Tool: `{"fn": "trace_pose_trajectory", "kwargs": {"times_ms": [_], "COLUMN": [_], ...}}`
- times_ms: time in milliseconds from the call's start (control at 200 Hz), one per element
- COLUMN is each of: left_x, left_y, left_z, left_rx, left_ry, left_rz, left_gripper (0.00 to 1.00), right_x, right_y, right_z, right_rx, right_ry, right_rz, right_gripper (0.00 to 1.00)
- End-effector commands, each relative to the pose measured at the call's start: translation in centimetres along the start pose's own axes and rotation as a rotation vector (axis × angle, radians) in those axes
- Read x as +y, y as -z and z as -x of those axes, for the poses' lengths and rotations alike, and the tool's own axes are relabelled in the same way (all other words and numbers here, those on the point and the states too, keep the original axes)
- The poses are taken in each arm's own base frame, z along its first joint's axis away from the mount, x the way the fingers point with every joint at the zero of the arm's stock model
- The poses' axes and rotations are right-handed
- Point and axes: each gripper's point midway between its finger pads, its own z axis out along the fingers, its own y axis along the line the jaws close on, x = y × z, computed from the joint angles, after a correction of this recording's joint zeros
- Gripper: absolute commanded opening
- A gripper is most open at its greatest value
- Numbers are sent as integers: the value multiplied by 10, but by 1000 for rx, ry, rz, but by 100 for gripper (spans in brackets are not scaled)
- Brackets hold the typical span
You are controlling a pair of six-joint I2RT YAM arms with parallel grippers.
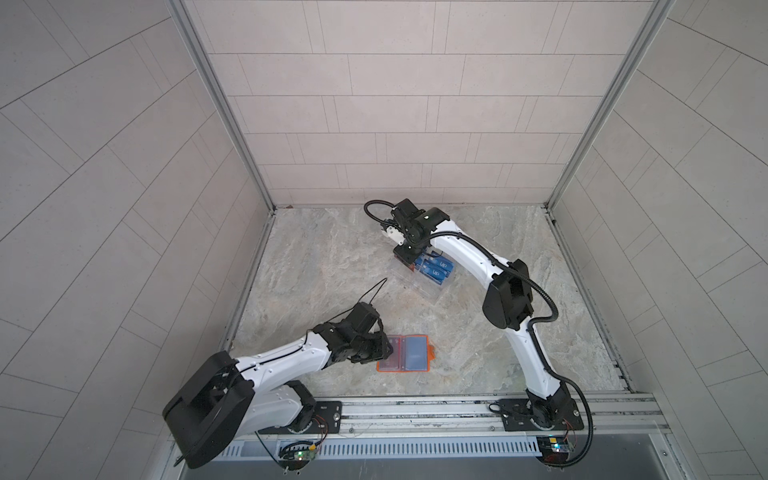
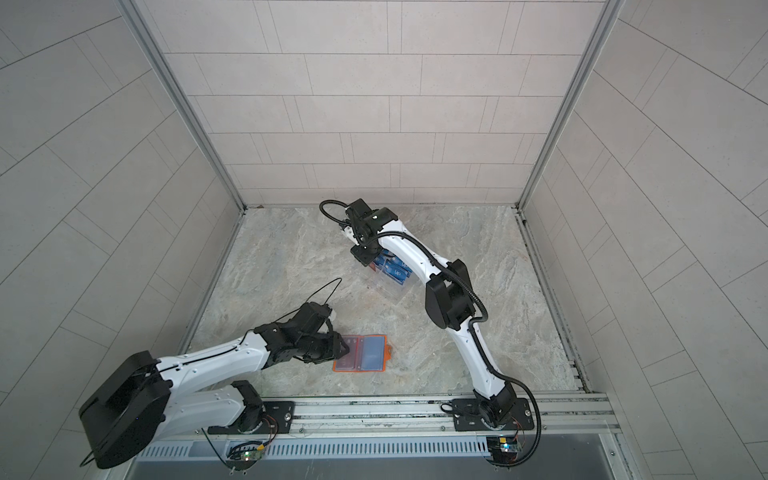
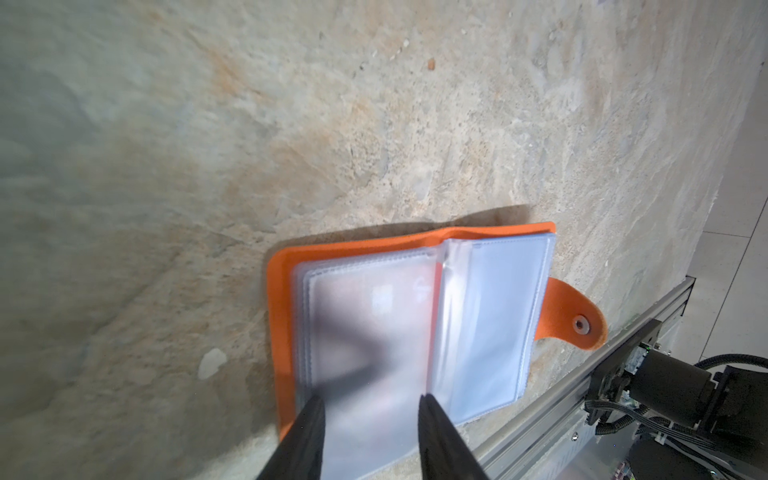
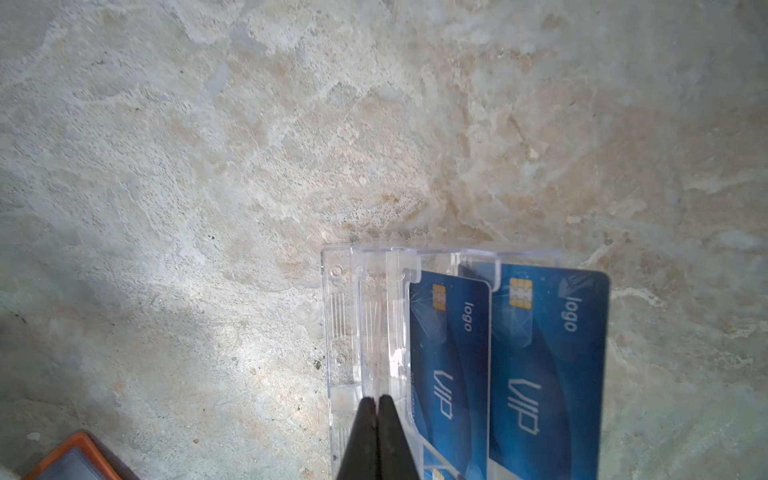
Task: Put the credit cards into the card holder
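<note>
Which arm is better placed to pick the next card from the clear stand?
Right. The right fingers are at the clear stand beside the blue cards, while the left fingers sit over the open card holder.

Orange card holder (image 3: 282, 324), clear sleeves (image 3: 490, 316), at the black left gripper (image 3: 370, 401); blue, white-lettered credit cards (image 4: 544, 374) beside the black right gripper (image 4: 377, 400).

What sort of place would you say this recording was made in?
Most likely a robot test cell rather than a real room: the left arm and right arm are bolted to an aluminium rail, and tile-patterned wall panels box in a stone-look tabletop carrying the card holder.
</note>
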Motion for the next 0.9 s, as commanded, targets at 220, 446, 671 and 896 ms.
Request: {"fn": "trace_pose_trajectory", "kwargs": {"times_ms": [220,446,671,896], "left_x": [16,20,24,27], "left_y": [-3,-3,-3,1], "left_z": [1,-1,-1,-1], "left_rx": [-26,-30,-51,-70], "left_ry": [41,50,88,101], "left_rz": [64,69,71,71], "left_gripper": [42,42,42,42], "right_x": [26,57,82,110], "right_y": [75,102,107,84], "right_z": [22,6,-40,-97], "right_rx": [-180,-264,-256,-192], "right_ry": [-148,-278,-422,-584], "right_rz": [265,442,557,627], "right_gripper": [0,0,0,0]}}
